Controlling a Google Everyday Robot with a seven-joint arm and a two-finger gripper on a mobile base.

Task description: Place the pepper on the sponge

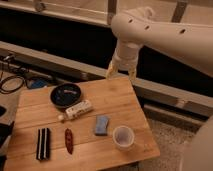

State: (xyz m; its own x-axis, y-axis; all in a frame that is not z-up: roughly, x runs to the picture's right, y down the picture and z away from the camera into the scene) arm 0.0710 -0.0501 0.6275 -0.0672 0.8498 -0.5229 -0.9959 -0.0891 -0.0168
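Note:
The pepper [68,140] is a slender dark-red chili lying lengthwise on the wooden table [120,100], near the front left. The sponge [101,125] is a small light-blue pad about a hand's width to the right of the pepper, left of the white cup [123,137]. My gripper [120,71] hangs from the white arm above the table's far edge, well behind and to the right of both the pepper and the sponge. Nothing is seen held in it.
A black-and-white striped flat object [43,143] lies left of the pepper. A white bottle [76,110] lies on its side mid-table, in front of a dark bowl [65,94]. Cables [12,80] lie on the floor at left. A ledge runs behind the table.

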